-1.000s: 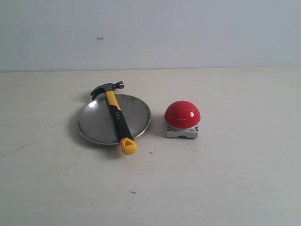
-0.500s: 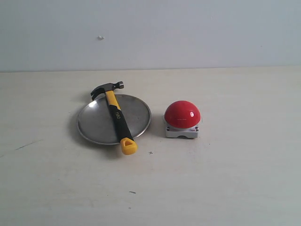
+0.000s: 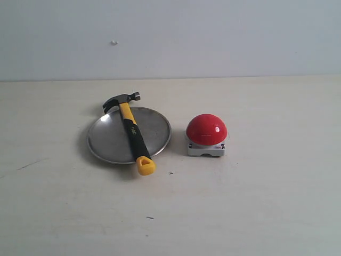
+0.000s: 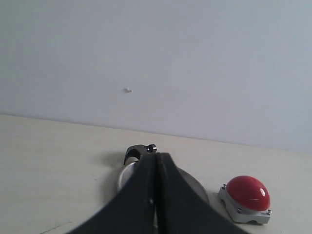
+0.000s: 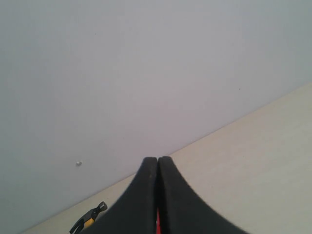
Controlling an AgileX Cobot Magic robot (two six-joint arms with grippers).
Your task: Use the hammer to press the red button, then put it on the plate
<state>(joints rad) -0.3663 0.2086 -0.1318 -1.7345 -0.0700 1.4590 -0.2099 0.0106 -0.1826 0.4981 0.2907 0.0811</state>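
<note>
Left wrist view shows my left pincer [image 4: 156,156] with its jaws pressed together and nothing between them. Just beyond its tips lies the hammer [image 4: 139,149], resting across the plate [image 4: 196,189]. The red button [image 4: 247,192] sits past the tips and off to their right, apart from the plate. My right pincer [image 5: 157,159] is likewise closed and empty, well back from everything. Whether the button has been pressed I cannot tell. If not, I judge the grasp is the step in hand: part the left jaws, drop forward over the handle, and clamp across it squarely so the heavy head won't twist.
</note>
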